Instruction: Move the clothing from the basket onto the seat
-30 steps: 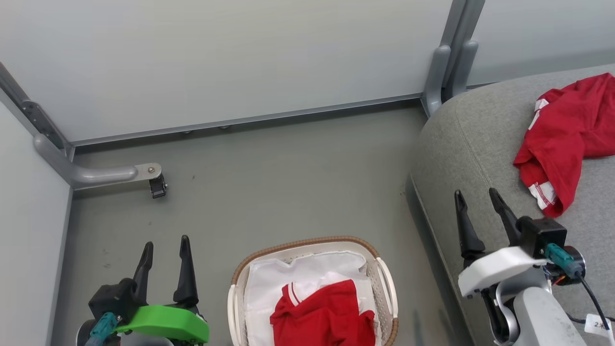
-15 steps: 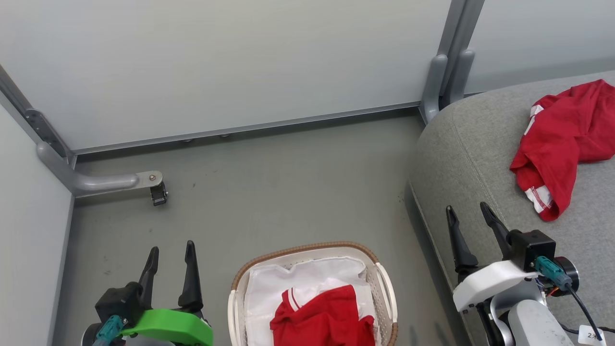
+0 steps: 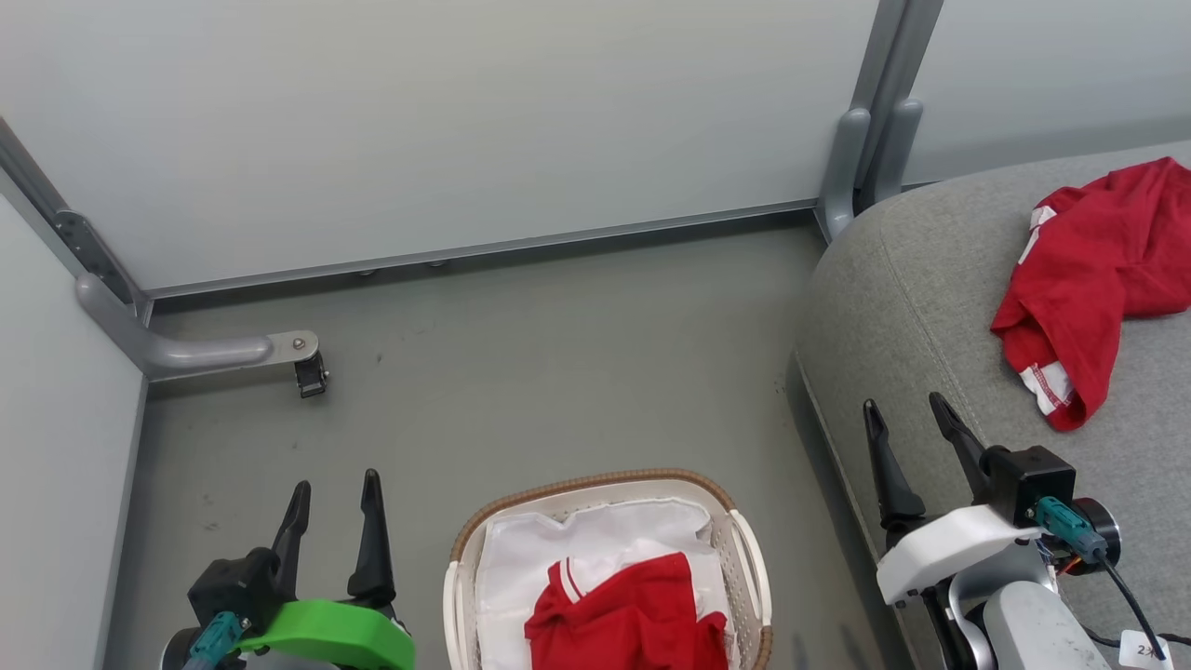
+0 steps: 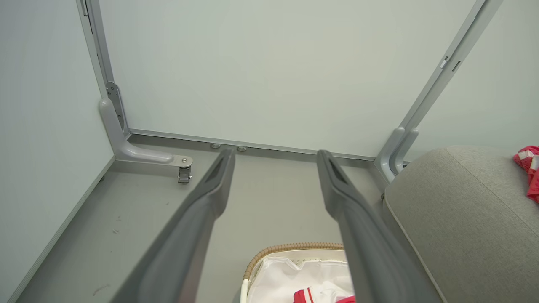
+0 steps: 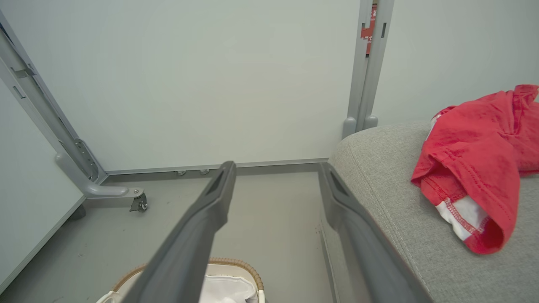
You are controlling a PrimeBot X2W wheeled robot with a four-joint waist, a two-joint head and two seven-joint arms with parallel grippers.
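Apart, garment (image 3: 1089,279) on seat (image 3: 912,307), jersey (image 3: 633,619) in basket (image 3: 595,480)

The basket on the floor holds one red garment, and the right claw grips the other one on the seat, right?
Not quite. In the head view the right gripper is open and empty, apart from the garment on the seat. One red garment does lie in the basket on the floor.
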